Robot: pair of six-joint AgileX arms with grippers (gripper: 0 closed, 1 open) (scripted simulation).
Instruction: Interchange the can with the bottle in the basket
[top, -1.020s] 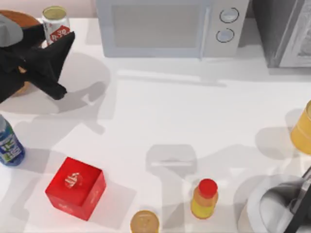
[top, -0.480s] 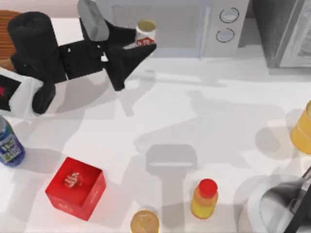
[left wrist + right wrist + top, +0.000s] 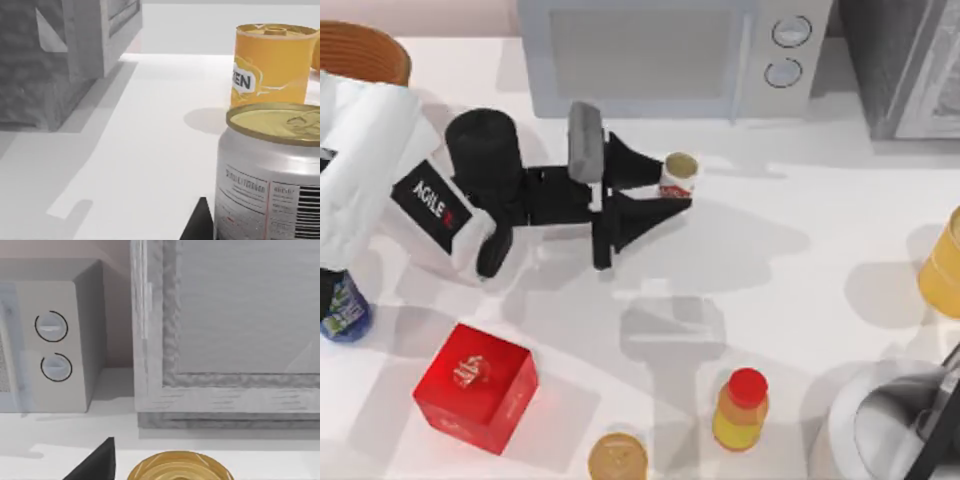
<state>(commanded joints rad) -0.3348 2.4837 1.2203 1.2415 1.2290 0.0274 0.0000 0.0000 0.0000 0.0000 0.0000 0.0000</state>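
Left pincer (image 3: 665,190) grips the can (image 3: 678,175) over open table (image 3: 800,230) before the microwave (image 3: 660,55).

You are looking at a rendered kitchen-like set: a white bench (image 3: 800,250) with a microwave (image 3: 670,55) at the frame's top centre, a grey cabinet-like block (image 3: 910,65) at upper right, plus drink cans and bottles scattered about.

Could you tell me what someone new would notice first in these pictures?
The left gripper reaches out over mid-table in front of the microwave, shut on the can. The red box stands out near the front left, and the basket sits at the far left corner.
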